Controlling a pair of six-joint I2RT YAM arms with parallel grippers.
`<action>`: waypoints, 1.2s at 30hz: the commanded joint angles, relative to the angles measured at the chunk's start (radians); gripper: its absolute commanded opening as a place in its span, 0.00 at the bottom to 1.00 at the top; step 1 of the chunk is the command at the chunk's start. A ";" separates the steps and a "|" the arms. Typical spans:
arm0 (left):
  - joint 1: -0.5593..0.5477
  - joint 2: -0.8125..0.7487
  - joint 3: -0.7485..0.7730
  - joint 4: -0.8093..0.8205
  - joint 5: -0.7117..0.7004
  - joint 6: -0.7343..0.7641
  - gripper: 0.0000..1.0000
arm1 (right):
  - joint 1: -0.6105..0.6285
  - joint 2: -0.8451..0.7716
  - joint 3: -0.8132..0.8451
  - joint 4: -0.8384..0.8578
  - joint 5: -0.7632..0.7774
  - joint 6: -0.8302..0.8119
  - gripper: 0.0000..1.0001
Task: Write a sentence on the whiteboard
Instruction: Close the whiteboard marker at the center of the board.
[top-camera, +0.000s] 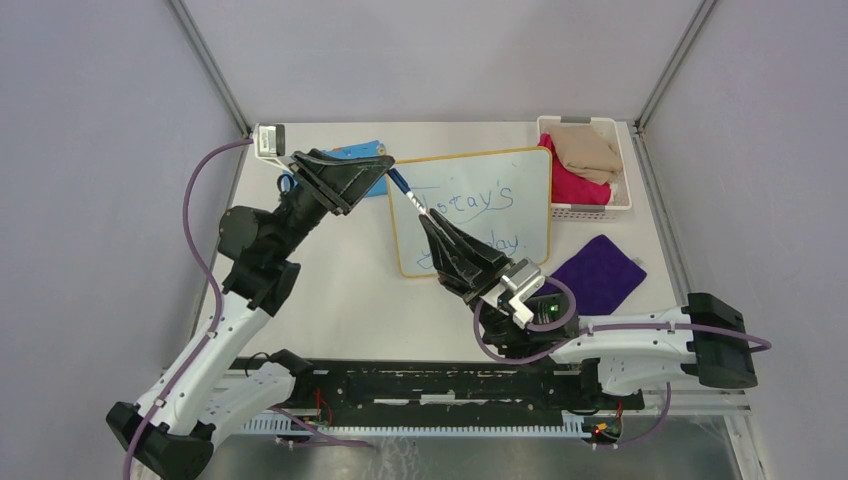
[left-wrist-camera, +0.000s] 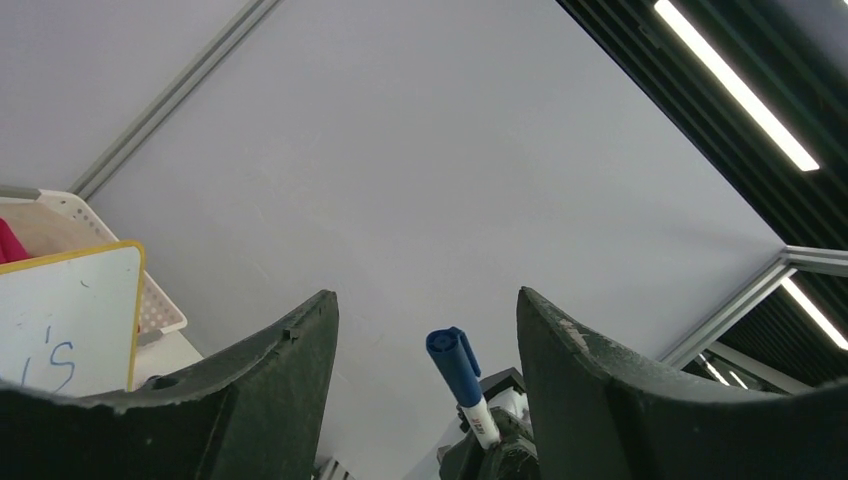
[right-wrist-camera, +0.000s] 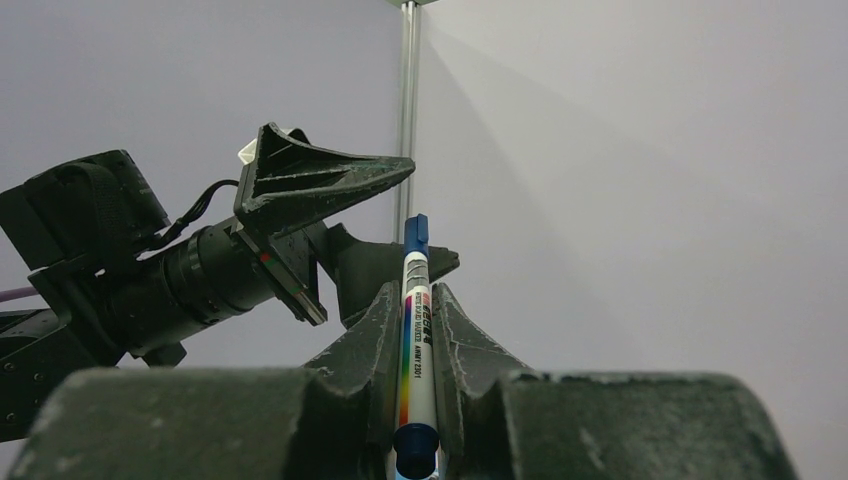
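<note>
The whiteboard lies flat on the table with the sentence in blue, two lines reading roughly "Today's … day". My right gripper is lifted over the board's left part, shut on a white marker that points up and left. The marker's blue cap sits just beyond the fingertips of my left gripper, which stands open. From the right wrist, the left gripper shows behind the cap. A corner of the whiteboard shows at the left.
A white basket with tan and pink cloths stands at the back right, beside the board. A purple cloth lies behind the right arm. A blue patterned cloth lies under the left gripper at the back.
</note>
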 joint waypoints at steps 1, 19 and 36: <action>-0.007 0.001 -0.001 0.097 0.051 -0.053 0.69 | 0.004 0.015 0.044 0.020 -0.012 0.011 0.00; -0.025 -0.008 -0.035 0.105 0.054 -0.077 0.48 | 0.004 0.039 0.064 0.033 0.011 0.001 0.00; -0.041 -0.004 -0.037 0.151 0.056 -0.138 0.33 | 0.004 0.044 0.060 0.032 0.021 -0.015 0.00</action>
